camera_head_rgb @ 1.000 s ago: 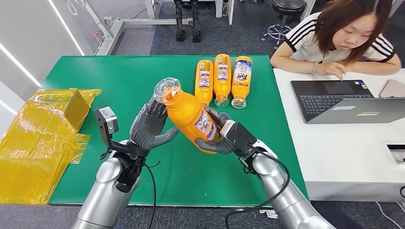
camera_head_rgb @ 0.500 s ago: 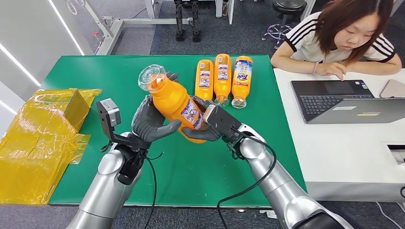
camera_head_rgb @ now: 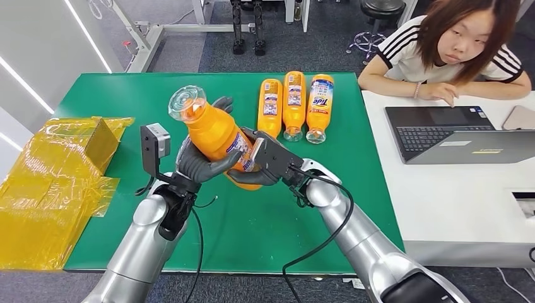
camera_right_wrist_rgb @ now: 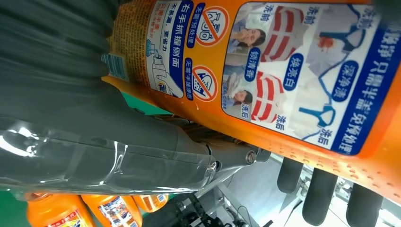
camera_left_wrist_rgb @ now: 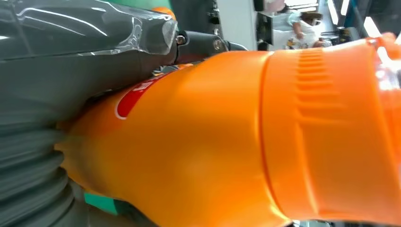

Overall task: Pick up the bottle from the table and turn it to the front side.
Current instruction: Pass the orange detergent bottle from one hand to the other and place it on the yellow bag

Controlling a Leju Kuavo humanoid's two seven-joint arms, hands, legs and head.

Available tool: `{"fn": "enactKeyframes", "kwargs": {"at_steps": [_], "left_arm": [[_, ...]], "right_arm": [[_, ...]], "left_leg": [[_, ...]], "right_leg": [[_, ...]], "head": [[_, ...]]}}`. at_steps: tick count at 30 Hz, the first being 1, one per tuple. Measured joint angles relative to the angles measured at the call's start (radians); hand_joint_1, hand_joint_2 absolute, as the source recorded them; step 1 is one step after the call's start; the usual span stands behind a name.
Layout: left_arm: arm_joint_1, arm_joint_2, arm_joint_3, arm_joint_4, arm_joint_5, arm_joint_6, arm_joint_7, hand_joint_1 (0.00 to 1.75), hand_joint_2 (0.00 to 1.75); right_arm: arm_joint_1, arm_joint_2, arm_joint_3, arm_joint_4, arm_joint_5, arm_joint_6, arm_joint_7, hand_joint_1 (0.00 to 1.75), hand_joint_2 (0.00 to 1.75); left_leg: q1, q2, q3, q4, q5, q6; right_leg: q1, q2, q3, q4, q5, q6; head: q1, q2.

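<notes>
The orange detergent bottle (camera_head_rgb: 217, 136) tilts cap-up and leftward, clamped between both hands: left hand (camera_head_rgb: 200, 165) apparently cupping beneath, right hand (camera_head_rgb: 268, 161) gripping its base.

You are looking at two silver arms, each ending in a dark grey hand: left hand (camera_head_rgb: 200, 165), right hand (camera_head_rgb: 268, 165). A small grey camera box (camera_head_rgb: 154, 142) stands beside the left hand, and black cables (camera_head_rgb: 315, 243) trail behind both wrists

Robot lab: green test table (camera_head_rgb: 126, 101), laptop (camera_head_rgb: 441, 136) desk.
</notes>
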Motion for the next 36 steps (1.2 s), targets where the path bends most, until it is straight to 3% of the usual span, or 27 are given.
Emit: {"fn": "enactKeyframes", "kwargs": {"at_steps": [24,25,28,29,36], "left_arm": [[0.026,0.008,0.011,0.001,-0.008,0.021,-0.006,1.75,1.75],[0.026,0.008,0.011,0.001,-0.008,0.021,-0.006,1.75,1.75],[0.028,0.008,0.011,0.000,-0.008,0.024,-0.010,1.75,1.75],[0.029,0.008,0.011,0.000,-0.008,0.027,-0.011,1.75,1.75],[0.045,0.009,0.015,-0.014,-0.008,0.034,-0.013,1.75,1.75]], "right_arm": [[-0.011,0.001,0.040,0.042,-0.013,0.015,-0.008,1.73,1.75],[-0.011,0.001,0.040,0.042,-0.013,0.015,-0.008,1.53,1.75],[-0.012,0.001,0.042,0.045,-0.015,0.016,-0.008,0.24,1.75],[-0.012,0.001,0.044,0.046,-0.017,0.018,-0.007,0.00,1.75],[-0.006,-0.005,0.054,0.050,-0.041,0.030,0.008,0.00,1.75]], "left_leg": [[0.000,0.000,0.000,0.000,0.000,0.000],[0.000,0.000,0.000,0.000,0.000,0.000],[0.000,0.000,0.000,0.000,0.000,0.000],[0.000,0.000,0.000,0.000,0.000,0.000],[0.000,0.000,0.000,0.000,0.000,0.000]], "right_leg": [[0.000,0.000,0.000,0.000,0.000,0.000],[0.000,0.000,0.000,0.000,0.000,0.000],[0.000,0.000,0.000,0.000,0.000,0.000],[0.000,0.000,0.000,0.000,0.000,0.000],[0.000,0.000,0.000,0.000,0.000,0.000]], "head": [[0.000,0.000],[0.000,0.000],[0.000,0.000],[0.000,0.000],[0.000,0.000]]}}
